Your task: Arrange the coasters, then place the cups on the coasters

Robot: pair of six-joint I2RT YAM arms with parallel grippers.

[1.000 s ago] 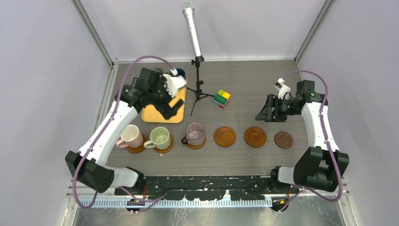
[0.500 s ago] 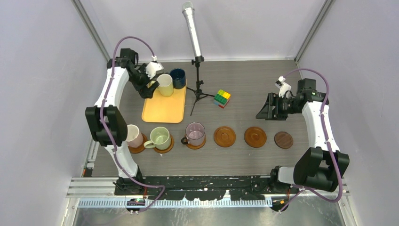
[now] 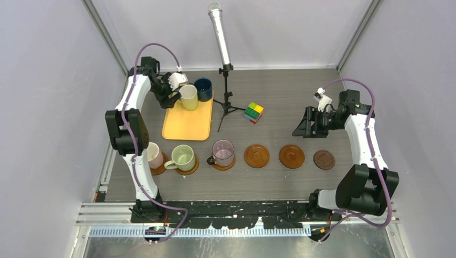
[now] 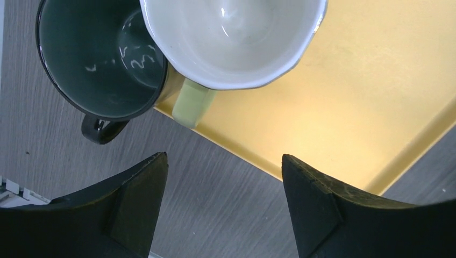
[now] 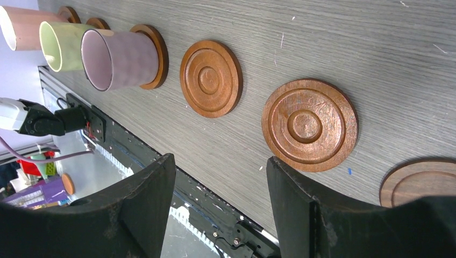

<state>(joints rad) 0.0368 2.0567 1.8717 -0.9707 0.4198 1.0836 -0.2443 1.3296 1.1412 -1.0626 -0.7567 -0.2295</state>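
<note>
- Left wrist view: your left pincer (image 4: 223, 157) stands open, empty, before the cream-yellow ceramic mug (image 4: 236, 37) on the orange-yellow rectangular tray (image 4: 312, 123).
- Right wrist view: right pincer (image 5: 220, 159) open, empty, facing round brown wooden coasters (image 5: 211, 79).

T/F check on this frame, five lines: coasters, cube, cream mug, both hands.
1. Three coasters are bare. True.
2. The cube lies on the tray. False: it lies on the table, right of the mic stand.
3. The right hand grips a coaster. False: it is open and empty.
4. The cream mug stands on the tray. True.
5. The left hand holds the cream mug. False: it is open, with the handle just ahead of it, untouched.
</note>
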